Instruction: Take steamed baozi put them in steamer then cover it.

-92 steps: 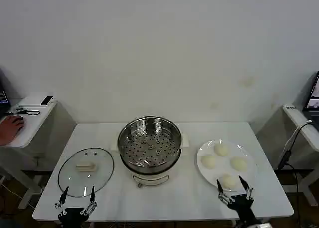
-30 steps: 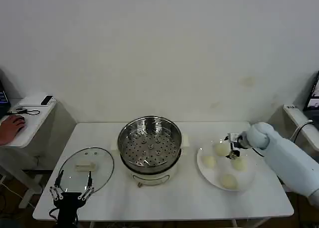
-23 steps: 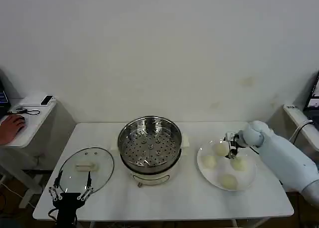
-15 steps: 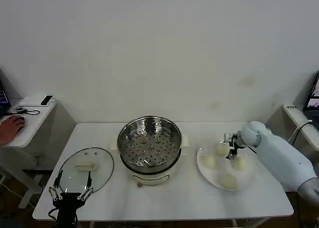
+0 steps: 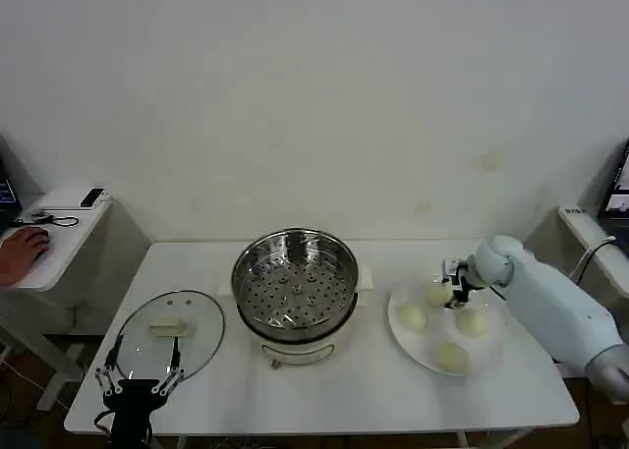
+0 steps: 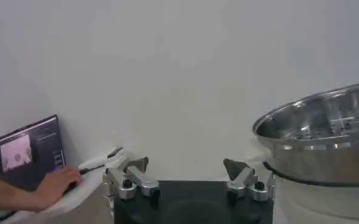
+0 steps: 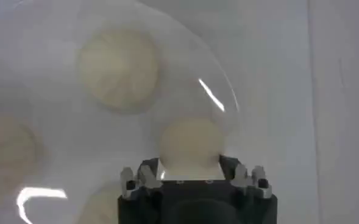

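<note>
Right gripper (image 5: 453, 290) at the white plate (image 5: 401, 329), fingers straddling one cream-white round baozi (image 7: 190, 144).

You cannot tell whether the fingers touch it. Three baozi lie alongside; one is cut off. Left gripper (image 5: 141, 365) hangs wide open beside the steel steamer (image 5: 295, 284).

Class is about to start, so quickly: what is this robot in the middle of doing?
It is starting to load buns. The right gripper is down over the white plate, its open jaws around the rear baozi, one of four there. The steamer at the table's centre holds no buns yet, and the glass lid lies flat beside it. The left gripper waits open at the table's front edge near the lid.
</note>
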Controlling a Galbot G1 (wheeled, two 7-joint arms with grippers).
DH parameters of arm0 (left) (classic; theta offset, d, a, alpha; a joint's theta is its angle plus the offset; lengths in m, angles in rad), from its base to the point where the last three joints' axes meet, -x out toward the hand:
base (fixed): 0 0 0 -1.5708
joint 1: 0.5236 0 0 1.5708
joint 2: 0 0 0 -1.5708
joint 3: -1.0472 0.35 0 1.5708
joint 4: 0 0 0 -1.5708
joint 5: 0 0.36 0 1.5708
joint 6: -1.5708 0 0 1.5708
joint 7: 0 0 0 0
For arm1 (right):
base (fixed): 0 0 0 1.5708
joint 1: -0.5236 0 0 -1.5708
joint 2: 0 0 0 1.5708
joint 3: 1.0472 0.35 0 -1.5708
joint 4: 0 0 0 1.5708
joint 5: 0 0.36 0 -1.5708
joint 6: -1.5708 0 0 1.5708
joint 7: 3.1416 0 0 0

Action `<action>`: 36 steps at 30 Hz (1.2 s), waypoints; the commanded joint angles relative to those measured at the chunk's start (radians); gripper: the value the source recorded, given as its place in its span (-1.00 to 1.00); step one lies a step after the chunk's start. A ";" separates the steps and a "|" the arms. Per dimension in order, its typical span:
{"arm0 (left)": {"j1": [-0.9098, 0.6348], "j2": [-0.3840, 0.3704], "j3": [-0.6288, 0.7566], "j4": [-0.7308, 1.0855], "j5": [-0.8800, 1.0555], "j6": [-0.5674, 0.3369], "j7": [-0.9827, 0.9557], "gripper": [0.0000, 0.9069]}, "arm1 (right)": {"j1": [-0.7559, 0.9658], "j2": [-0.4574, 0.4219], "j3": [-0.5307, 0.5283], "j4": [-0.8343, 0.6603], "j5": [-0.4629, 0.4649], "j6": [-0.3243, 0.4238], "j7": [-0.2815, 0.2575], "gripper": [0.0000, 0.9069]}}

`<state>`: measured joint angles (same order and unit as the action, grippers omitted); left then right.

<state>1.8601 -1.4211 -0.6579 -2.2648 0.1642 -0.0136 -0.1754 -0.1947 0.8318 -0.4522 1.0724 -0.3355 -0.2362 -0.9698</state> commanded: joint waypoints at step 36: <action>0.010 -0.003 0.011 -0.006 0.003 -0.003 -0.006 1.00 | -0.013 0.029 -0.004 -0.055 -0.003 -0.021 -0.004 0.71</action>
<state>1.8706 -1.4250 -0.6467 -2.2712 0.1681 -0.0165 -0.1810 -0.2064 0.8541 -0.4565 1.0352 -0.3365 -0.2581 -0.9758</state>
